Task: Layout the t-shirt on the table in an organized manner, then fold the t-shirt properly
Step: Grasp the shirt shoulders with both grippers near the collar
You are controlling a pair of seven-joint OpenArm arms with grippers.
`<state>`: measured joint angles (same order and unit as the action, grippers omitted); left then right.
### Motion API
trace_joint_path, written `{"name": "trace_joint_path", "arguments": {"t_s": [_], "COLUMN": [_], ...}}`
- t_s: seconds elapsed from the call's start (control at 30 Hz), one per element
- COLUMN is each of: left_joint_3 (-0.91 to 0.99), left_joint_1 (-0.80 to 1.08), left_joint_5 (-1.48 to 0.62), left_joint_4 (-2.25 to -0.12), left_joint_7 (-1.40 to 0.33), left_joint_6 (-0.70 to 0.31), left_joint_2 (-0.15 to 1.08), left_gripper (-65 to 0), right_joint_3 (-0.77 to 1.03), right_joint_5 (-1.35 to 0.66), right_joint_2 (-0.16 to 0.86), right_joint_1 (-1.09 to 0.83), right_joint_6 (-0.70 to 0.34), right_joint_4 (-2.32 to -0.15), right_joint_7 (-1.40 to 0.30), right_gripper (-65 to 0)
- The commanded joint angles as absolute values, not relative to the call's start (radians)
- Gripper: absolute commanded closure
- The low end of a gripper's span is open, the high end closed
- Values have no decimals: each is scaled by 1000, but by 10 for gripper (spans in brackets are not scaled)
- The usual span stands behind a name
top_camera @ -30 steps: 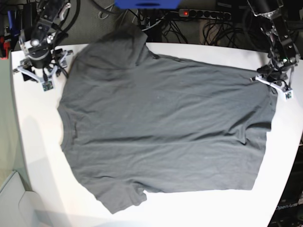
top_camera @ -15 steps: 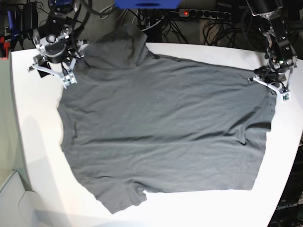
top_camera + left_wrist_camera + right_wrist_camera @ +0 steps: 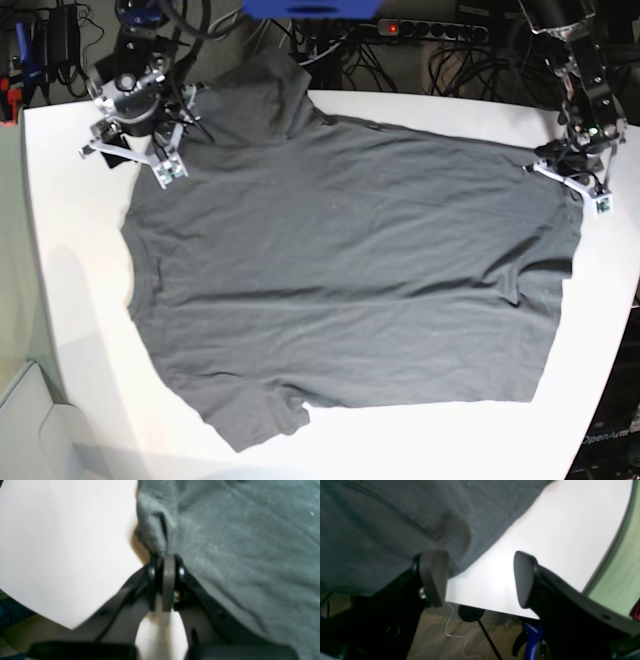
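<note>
Desk (image 3: 70,260) edge curves down the left side of the base view, with a wide bare white strip between it and the t-shirt (image 3: 340,270); narrower bare strips run along the near edge and the right edge. The dark charcoal-grey shirt lies spread nearly flat across the middle of the desk, lightly wrinkled, one sleeve spilling over the far edge near the left and another at the near left. At the far right corner the left gripper (image 3: 572,178) has its jaws closed on the shirt's edge; only the left wrist view shows the cloth bunched into a small fold right at the pinch (image 3: 165,555). At the far left the right gripper (image 3: 135,160) hangs with its jaws spread wide; the right wrist view shows them empty (image 3: 480,577), one straddling the cloth's edge, with floor and cables visible past the desk's edge.
</note>
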<state>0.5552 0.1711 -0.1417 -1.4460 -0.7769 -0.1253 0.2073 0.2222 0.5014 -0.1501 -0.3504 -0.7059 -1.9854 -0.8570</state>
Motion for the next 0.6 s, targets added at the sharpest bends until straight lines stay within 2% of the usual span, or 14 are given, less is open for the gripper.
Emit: {"name": "trace_joint_path", "arguments": {"t_s": [0.0,0.57], "left_joint_3": [550,550], "left_joint_1": [179,197], "left_joint_5": [-150,-150], "left_joint_4": [-1440,-1440], "left_joint_7": [-837,-837], "left_joint_6": [-140,-140], "left_joint_2": [202,200], "left_gripper": [-1,-1], "right_joint_3": [208,194], "right_joint_5": [501,501], "right_joint_2": [-151,-157], "right_joint_1": [-355,-358], "right_joint_6": [-698,-698], "right_joint_4": [-2000,-1831], "right_joint_7": [-848,-860], "right_gripper": [-415,-412]}}
